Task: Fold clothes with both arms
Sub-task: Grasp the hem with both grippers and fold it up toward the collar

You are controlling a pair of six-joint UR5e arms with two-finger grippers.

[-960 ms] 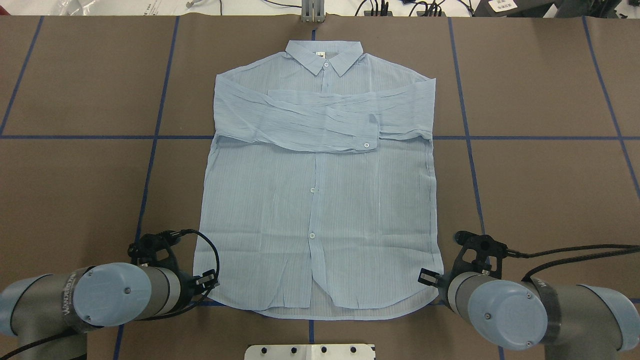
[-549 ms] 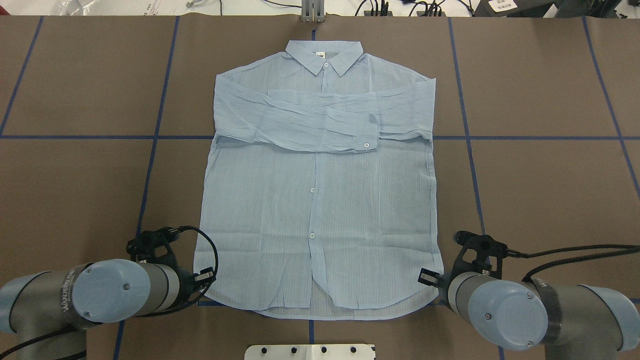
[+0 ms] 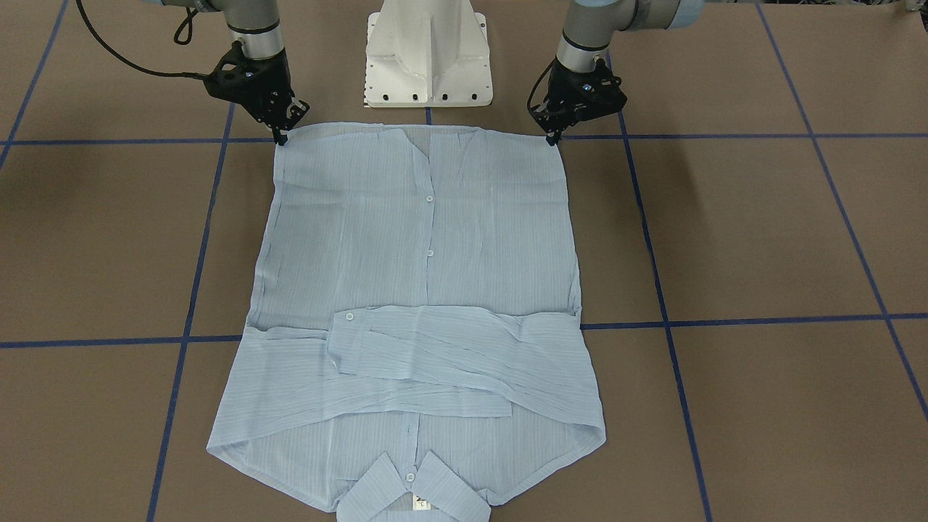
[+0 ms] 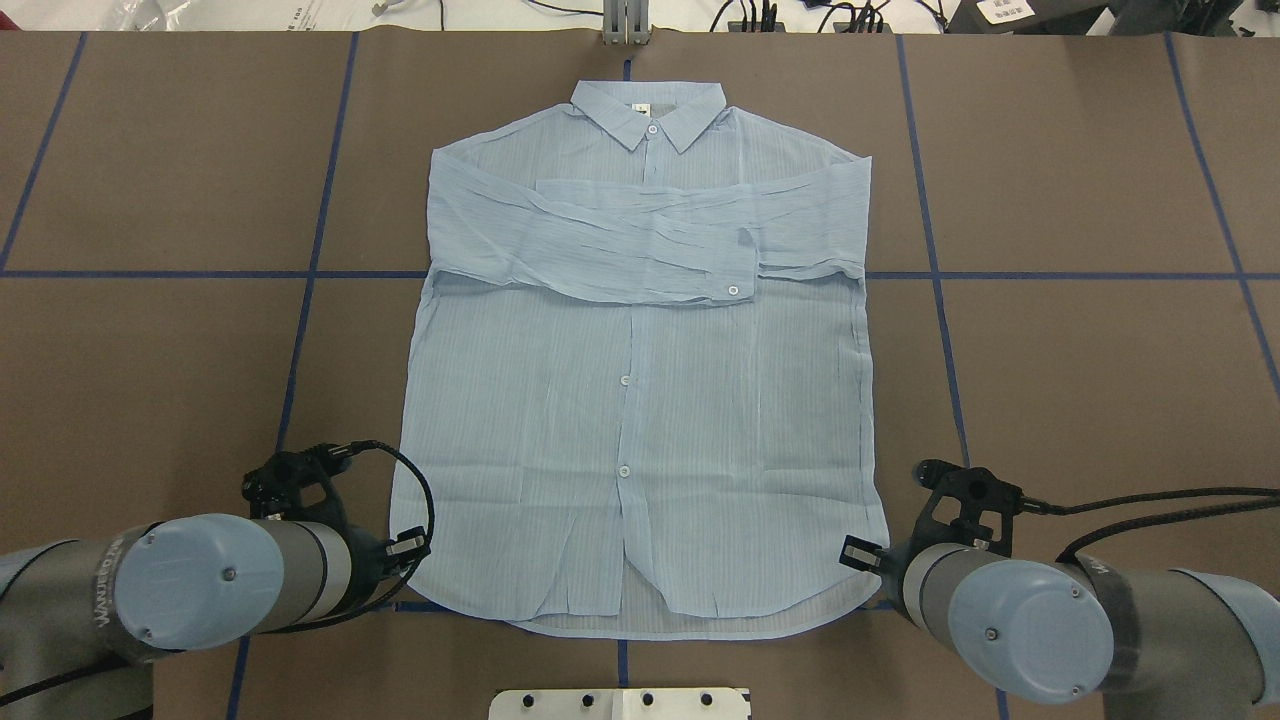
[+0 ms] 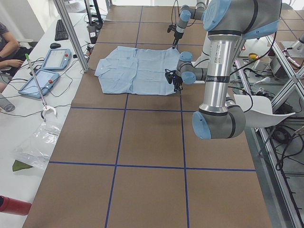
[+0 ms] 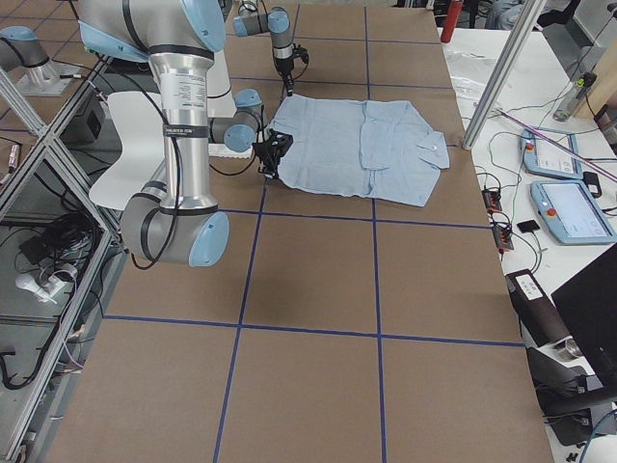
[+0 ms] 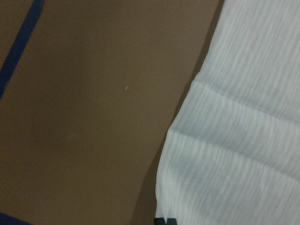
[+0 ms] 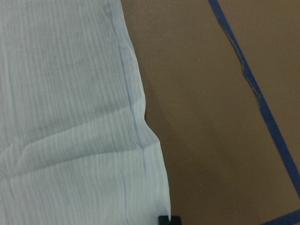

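Note:
The light-blue striped shirt (image 4: 640, 400) lies flat and face up on the brown table, collar at the far side, both sleeves folded across the chest. My left gripper (image 4: 410, 548) (image 3: 554, 138) sits at the hem corner on my left, its fingers drawn to a point on the cloth. At the opposite hem corner my right gripper (image 4: 855, 553) (image 3: 281, 138) is pinched the same way. Each wrist view shows the shirt's edge (image 7: 243, 140) (image 8: 70, 117) running down to one small black tip at the bottom. The hem lies low on the table.
The white pedestal base (image 3: 428, 58) stands just behind the hem between the two arms. Blue tape lines (image 4: 300, 330) cross the brown table. Tablets (image 5: 54, 59) and cables lie on the white bench beyond the collar, where a person's arm (image 5: 9, 47) rests.
My left arm has risen a little and its gripper has closed, staying at the hem corner. The right arm has shifted only slightly. The shirt lies as before.

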